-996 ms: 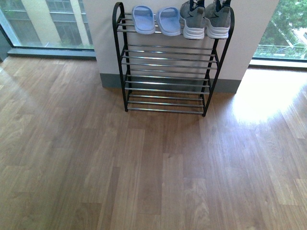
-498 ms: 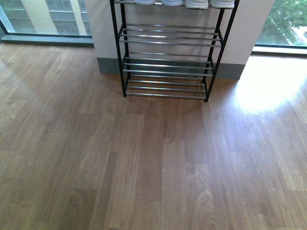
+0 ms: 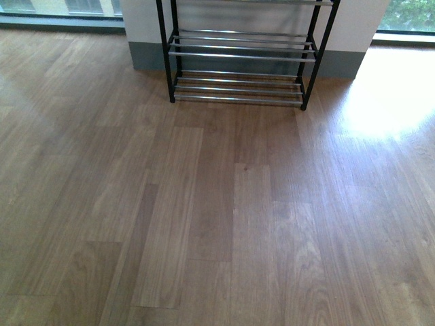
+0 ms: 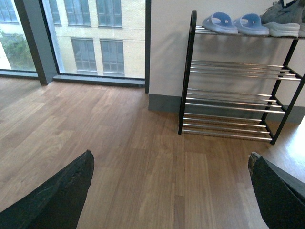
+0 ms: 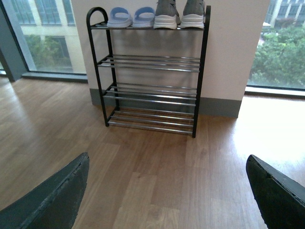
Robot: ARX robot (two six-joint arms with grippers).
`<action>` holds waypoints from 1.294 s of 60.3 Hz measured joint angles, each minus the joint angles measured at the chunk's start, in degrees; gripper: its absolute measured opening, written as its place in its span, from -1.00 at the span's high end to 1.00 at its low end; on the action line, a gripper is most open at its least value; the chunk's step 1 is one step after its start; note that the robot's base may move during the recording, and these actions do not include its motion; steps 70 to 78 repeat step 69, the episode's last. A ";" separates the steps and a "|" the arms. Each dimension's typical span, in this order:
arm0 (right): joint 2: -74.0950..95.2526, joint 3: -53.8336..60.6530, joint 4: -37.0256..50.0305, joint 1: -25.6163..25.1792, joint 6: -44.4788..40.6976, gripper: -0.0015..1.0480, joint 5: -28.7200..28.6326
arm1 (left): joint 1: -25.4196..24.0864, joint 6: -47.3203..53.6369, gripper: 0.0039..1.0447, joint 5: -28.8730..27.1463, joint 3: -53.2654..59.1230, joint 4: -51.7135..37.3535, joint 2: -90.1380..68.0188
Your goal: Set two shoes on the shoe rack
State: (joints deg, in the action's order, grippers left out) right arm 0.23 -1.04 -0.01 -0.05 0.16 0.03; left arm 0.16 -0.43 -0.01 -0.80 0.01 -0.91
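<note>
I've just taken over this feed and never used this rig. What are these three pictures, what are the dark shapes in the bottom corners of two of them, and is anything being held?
This is a robot with two arms, each ending in a two-fingered tool. The front view comes from a camera on its body: it shows wooden floor and only the lower tiers of the shoe rack; neither arm shows there.

The other two come from cameras on the wrists. The dark shapes are tool fingers: the left tool and the right tool are both spread wide with only floor between them, so nothing is held.

In the right wrist view you see the whole rack against the wall. On its top tier stand the two grey sneakers, side by side, beside a pair of blue slippers. The lower tiers hold nothing.
</note>
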 joint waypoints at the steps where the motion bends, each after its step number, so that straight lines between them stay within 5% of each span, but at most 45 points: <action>1: 0.00 0.00 0.00 0.00 0.00 -0.82 0.00 | 0.00 0.02 -0.83 0.00 0.00 0.00 0.00; 78: 0.00 0.00 0.00 0.00 0.00 -0.82 0.00 | 0.00 0.00 -0.83 0.00 0.00 0.00 0.00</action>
